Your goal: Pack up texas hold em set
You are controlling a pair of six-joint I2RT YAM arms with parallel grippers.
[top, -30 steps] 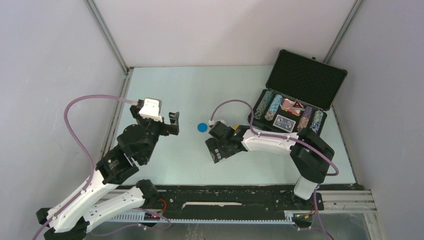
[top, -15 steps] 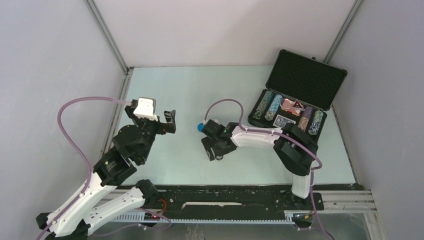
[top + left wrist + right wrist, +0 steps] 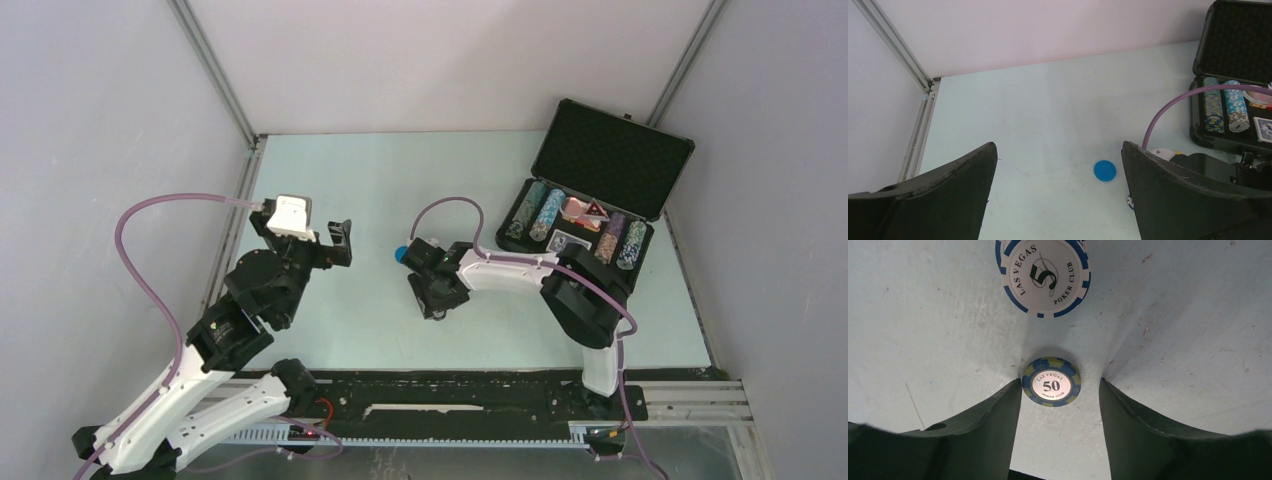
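A round blue-and-yellow poker chip marked 50 (image 3: 1051,381) is lying flat on the pale green table (image 3: 380,180), sitting between the two dark fingers of the right gripper (image 3: 1060,381). The jaws are standing apart around it and not clamping it: the left-hand finger (image 3: 998,420) in the wrist view is touching or nearly touching the chip's edge, while the other is showing a clear gap of table. Just beyond it, apart from it, a white-and-blue poker chip marked 5 (image 3: 1043,275) is lying face up. A plain round blue disc (image 3: 1105,170) is resting on the table beside the right arm's wrist. Further right, a black foam-lined briefcase (image 3: 610,160) is standing open at the table's far right, its lid tilting back, holding rows of striped poker chips (image 3: 540,212), a blue card deck (image 3: 570,241) and a red triangle (image 3: 594,209). The left gripper (image 3: 1058,145) is hanging wide open and holding nothing, well apart from the chips and pointing across the table toward the disc.
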